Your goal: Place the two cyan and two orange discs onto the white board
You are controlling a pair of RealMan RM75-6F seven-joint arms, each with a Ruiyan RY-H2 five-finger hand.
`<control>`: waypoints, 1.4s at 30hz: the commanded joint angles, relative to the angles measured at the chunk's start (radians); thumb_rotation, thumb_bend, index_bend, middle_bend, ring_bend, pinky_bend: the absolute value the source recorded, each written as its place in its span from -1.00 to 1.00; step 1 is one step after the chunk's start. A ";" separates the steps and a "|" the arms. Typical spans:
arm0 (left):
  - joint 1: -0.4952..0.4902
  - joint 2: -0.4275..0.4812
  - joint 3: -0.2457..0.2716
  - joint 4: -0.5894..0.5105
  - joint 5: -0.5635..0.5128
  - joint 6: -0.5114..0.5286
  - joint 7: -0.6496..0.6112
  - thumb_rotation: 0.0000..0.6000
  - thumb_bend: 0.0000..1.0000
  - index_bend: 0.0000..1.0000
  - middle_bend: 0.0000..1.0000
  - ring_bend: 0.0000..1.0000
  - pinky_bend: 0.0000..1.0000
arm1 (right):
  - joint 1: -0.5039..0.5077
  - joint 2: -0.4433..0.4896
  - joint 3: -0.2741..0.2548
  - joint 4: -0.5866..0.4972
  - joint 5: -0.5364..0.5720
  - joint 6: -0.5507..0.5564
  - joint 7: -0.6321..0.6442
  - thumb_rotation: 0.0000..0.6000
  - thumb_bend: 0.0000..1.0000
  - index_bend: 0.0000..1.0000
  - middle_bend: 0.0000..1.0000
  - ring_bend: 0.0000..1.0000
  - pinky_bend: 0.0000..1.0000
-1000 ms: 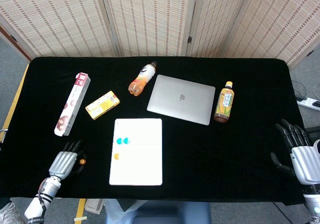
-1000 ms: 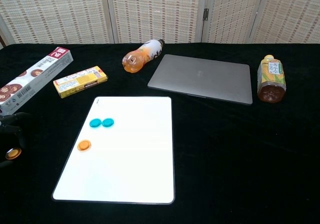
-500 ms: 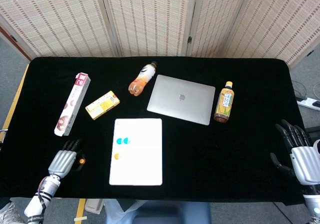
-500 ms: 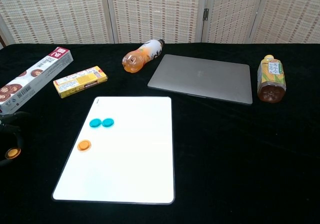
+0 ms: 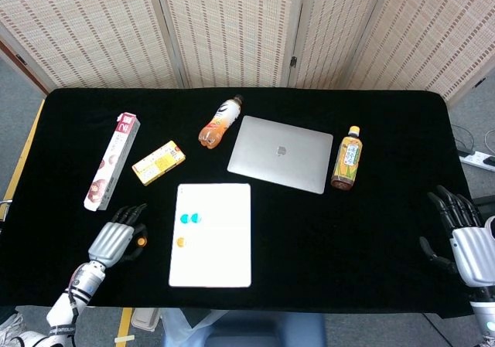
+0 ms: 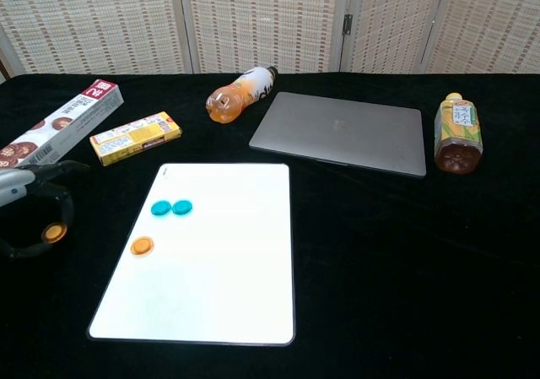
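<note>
The white board (image 5: 224, 262) (image 6: 219, 286) lies at the table's front centre. Two cyan discs (image 5: 189, 219) (image 6: 171, 208) sit side by side on its left part, with an orange disc (image 5: 181, 242) (image 6: 142, 246) just below them. My left hand (image 5: 116, 243) (image 6: 34, 214) is left of the board and pinches a second orange disc (image 5: 141, 243) (image 6: 54, 233), lifted off the cloth. My right hand (image 5: 464, 235) hovers at the table's front right edge, fingers spread and holding nothing.
A biscuit box (image 5: 111, 160), a yellow packet (image 5: 158, 163), an orange bottle on its side (image 5: 219, 121), a closed laptop (image 5: 280, 154) and a tea bottle (image 5: 347, 158), also on its side, lie behind the board on the black cloth.
My left hand has risen and moved right toward the board, carrying the orange disc. The right hand has stayed still.
</note>
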 commanded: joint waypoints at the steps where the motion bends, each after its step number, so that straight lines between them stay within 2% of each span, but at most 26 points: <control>1: -0.046 0.008 -0.025 -0.057 0.012 -0.033 0.035 1.00 -0.15 0.00 -0.92 -1.00 -1.00 | -0.001 -0.001 0.000 0.006 0.003 -0.001 0.005 1.00 -0.15 -1.00 -1.00 -1.00 -1.00; 9: -0.137 -0.025 -0.059 -0.121 -0.004 -0.121 0.110 1.00 -0.15 0.00 -0.92 -1.00 -1.00 | -0.006 -0.003 -0.001 0.021 0.012 0.000 0.020 1.00 -0.15 -1.00 -1.00 -1.00 -1.00; 18: -0.209 -0.087 -0.075 -0.117 -0.080 -0.214 0.170 1.00 -0.15 0.00 -0.92 -1.00 -1.00 | -0.005 -0.004 0.001 0.026 0.015 -0.006 0.023 1.00 -0.15 -1.00 -1.00 -1.00 -1.00; 35: -0.245 -0.139 -0.065 -0.089 -0.174 -0.231 0.232 1.00 -0.15 -0.04 -0.92 -1.00 -1.00 | -0.007 -0.006 0.002 0.033 0.021 -0.007 0.032 1.00 -0.15 -1.00 -1.00 -1.00 -1.00; 42: -0.250 -0.143 -0.058 -0.091 -0.184 -0.220 0.238 1.00 -0.15 -0.24 -0.92 -1.00 -1.00 | -0.008 -0.006 0.002 0.033 0.021 -0.005 0.032 1.00 -0.15 -1.00 -1.00 -1.00 -1.00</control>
